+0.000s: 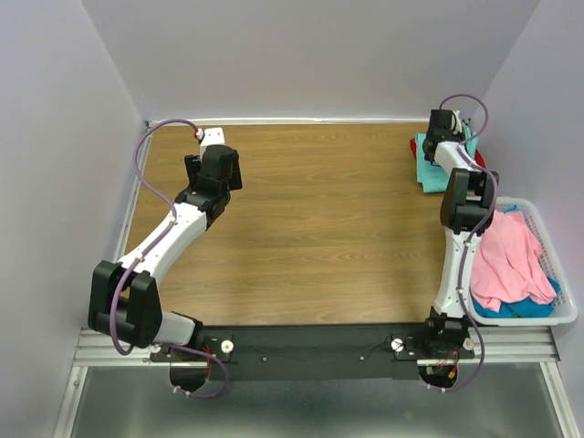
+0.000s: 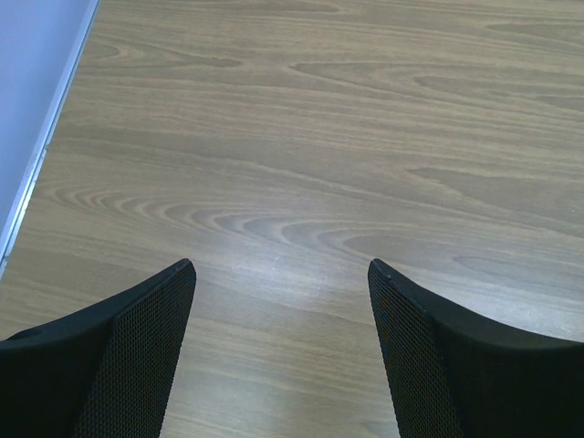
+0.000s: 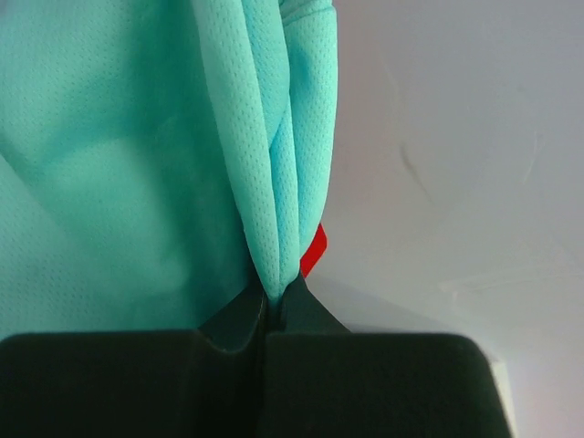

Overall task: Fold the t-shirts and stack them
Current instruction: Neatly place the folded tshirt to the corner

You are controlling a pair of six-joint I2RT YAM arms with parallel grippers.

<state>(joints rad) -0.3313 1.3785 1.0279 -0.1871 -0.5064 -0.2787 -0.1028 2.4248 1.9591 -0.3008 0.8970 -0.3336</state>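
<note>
An aqua-teal t-shirt (image 1: 429, 171) lies at the table's far right corner on a bright red t-shirt (image 1: 412, 146), of which only the edges show. My right gripper (image 1: 446, 130) is over this pile. In the right wrist view it (image 3: 274, 297) is shut on a bunched fold of the aqua-teal t-shirt (image 3: 137, 137), with a sliver of the red t-shirt (image 3: 313, 248) behind. A pink t-shirt (image 1: 507, 255) and a blue-teal one (image 1: 520, 306) fill the basket. My left gripper (image 1: 217, 169) hangs over the far left of the table and is open (image 2: 281, 269), with only bare wood between its fingers (image 2: 137, 351).
The white plastic basket (image 1: 566, 301) stands at the table's right edge, beside the right arm. A small white housing (image 1: 212, 137) sits on top of my left gripper. Grey walls close in the back and both sides. The wooden table (image 1: 319, 228) lies between the arms.
</note>
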